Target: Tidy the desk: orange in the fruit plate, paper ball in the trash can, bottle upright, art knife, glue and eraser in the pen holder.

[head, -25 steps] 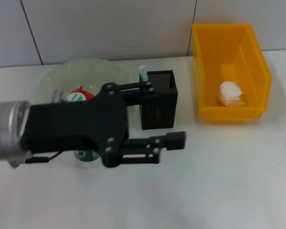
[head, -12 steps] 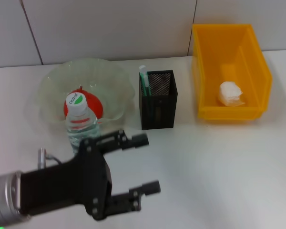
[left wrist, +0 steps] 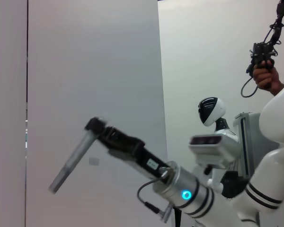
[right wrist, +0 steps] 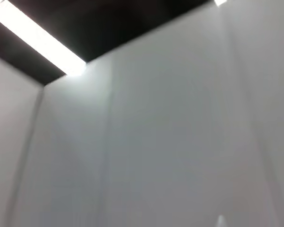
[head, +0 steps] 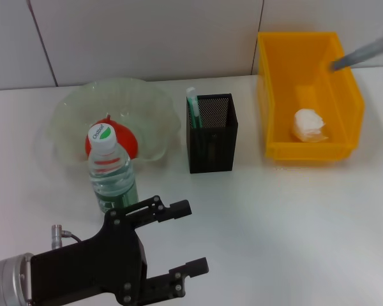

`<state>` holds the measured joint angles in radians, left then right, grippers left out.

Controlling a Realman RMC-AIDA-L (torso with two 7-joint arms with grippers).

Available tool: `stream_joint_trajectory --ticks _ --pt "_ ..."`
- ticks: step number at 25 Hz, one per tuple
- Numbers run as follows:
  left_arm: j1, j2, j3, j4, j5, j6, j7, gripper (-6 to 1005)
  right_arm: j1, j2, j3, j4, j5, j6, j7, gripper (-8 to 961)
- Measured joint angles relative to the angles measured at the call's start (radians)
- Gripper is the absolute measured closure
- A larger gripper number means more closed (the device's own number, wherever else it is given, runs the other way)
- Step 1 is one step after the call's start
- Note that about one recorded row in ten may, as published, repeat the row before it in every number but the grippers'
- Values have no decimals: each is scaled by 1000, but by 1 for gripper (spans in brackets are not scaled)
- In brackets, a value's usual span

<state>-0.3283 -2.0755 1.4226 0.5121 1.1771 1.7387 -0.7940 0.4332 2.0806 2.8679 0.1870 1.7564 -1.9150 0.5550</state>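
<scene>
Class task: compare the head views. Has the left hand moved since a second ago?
Yes. The left hand has pulled back toward the robot, away from the pen holder, and now sits open below the upright bottle.

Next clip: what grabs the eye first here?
The black left gripper, fingers open, fills the near left of the desk just in front of the upright bottle. Behind the bottle the orange sits in the fruit plate; the paper ball lies in the trash can at far right.
</scene>
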Motion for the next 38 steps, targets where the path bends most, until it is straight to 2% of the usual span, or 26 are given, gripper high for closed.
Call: stream_joint_trajectory --ticks 3,8,22,29,37,38 --pt "0 0 -1 -4 0 -1 2 290 29 -2 -46 69 -66 64 76 808" --pt "-4 -1 3 -11 -1 -12 9 290 69 0 -175 134 -80 164 121 803" --pt "-5 -2 4 -30 -1 -16 13 290 160 1 -213 112 -79 377 97 792" --pt "-7 -2 4 -31 -1 -16 13 290 199 -1 -313 102 -76 487 99 786" --pt "-8 -2 5 -35 -1 -17 12 290 238 -1 -351 75 -77 577 133 780" --pt "-8 -2 5 -35 -1 -17 12 290 245 -2 -379 77 -76 606 167 779"
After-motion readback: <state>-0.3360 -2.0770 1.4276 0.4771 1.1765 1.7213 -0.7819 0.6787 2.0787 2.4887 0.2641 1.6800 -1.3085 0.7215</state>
